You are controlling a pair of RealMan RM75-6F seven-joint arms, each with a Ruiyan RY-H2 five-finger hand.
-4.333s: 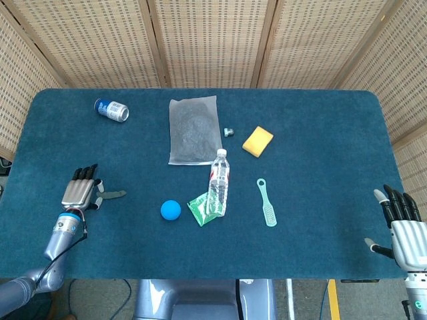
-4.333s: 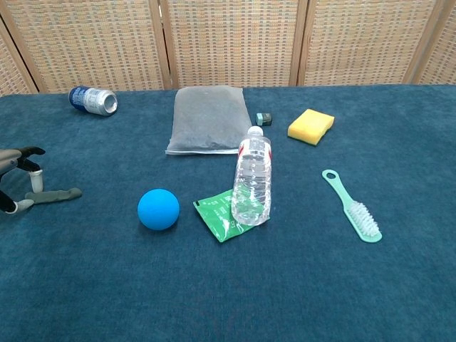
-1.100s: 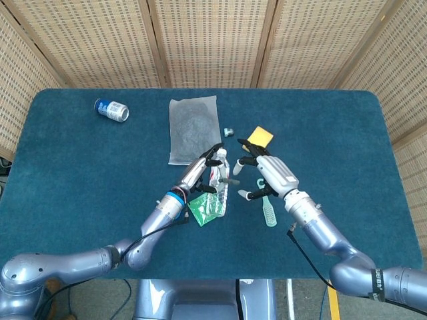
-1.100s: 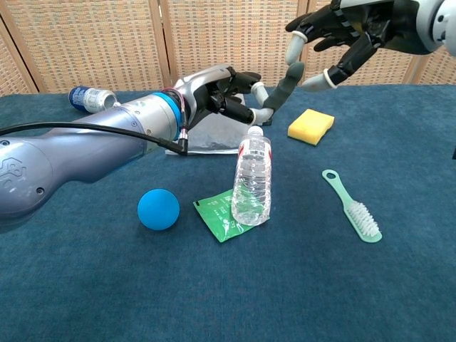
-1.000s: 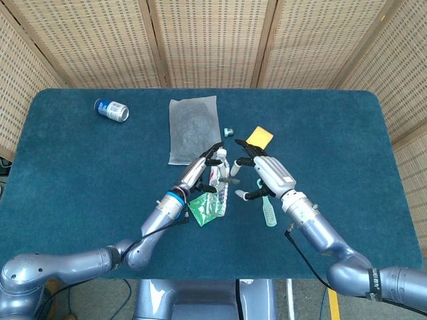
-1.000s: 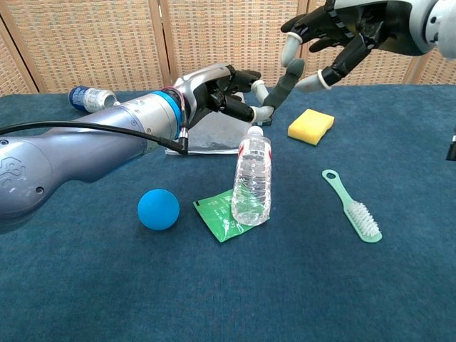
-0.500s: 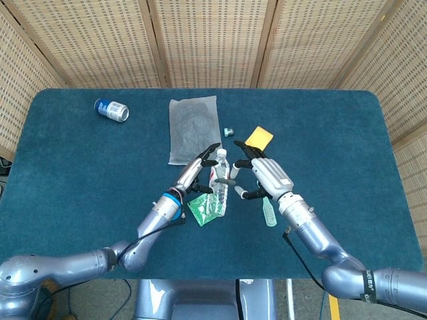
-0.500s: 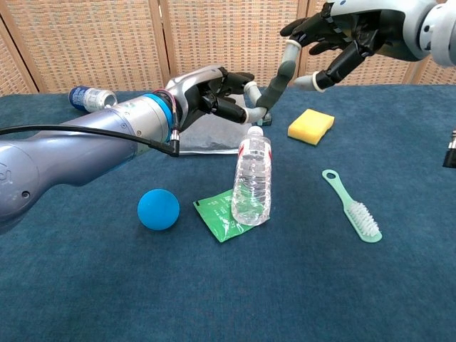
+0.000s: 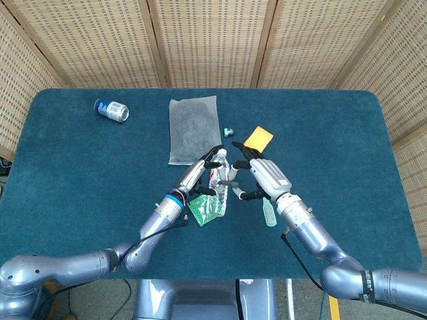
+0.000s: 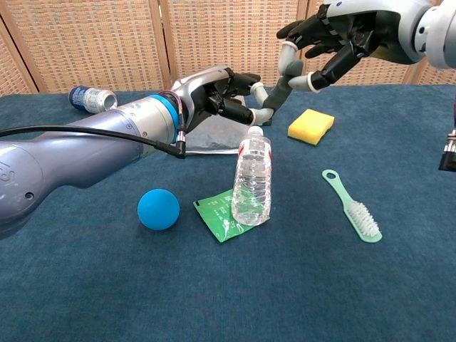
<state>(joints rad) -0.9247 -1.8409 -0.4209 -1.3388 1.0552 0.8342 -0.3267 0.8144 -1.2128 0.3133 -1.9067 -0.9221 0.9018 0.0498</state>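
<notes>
The left hand (image 10: 214,92) is seen in mid-frame above the worktop (image 10: 85,285), fingers curled on the lower end of a small grey-green strip (image 10: 278,89). The right hand (image 10: 335,35), upper right in the chest view, is closed on the strip's upper end; half a second ago the grey finger was laid straighter along it, and the thumb tip is now pressed in. Both hands are raised over the cap of the water bottle (image 10: 251,185), which is lying unmoved on the green packet (image 10: 217,214). The blue ball (image 10: 158,209), brush (image 10: 353,206), sponge (image 10: 311,125), grey pouch (image 10: 206,117) and can (image 10: 92,100) are placed as before.
</notes>
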